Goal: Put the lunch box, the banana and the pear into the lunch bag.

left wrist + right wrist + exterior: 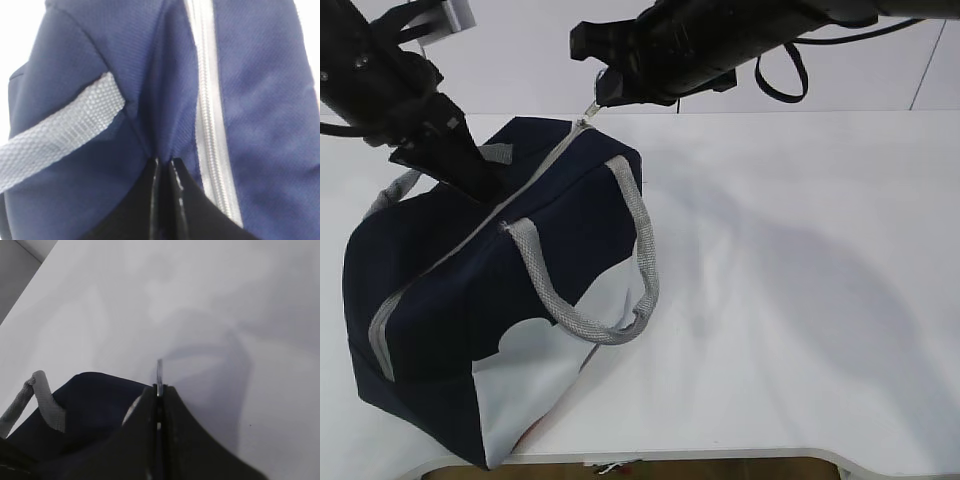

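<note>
Right of the right gripper (603, 95) fingers, the white table (800, 280) lies open; below them, the zipped lunch bag (470, 300) blocks.

A white desk (800, 300) fills most of the exterior view, its matte top carrying soft grey shadows. Its rounded front edge shows at the bottom, with a strip of brown floor (720, 468) below (little of it visible). Behind stands a plain white wall (520, 60), evenly lit.

The right gripper (159, 395) jaws pinch the lunch bag's (95, 400) zipper pull (159, 372).
</note>
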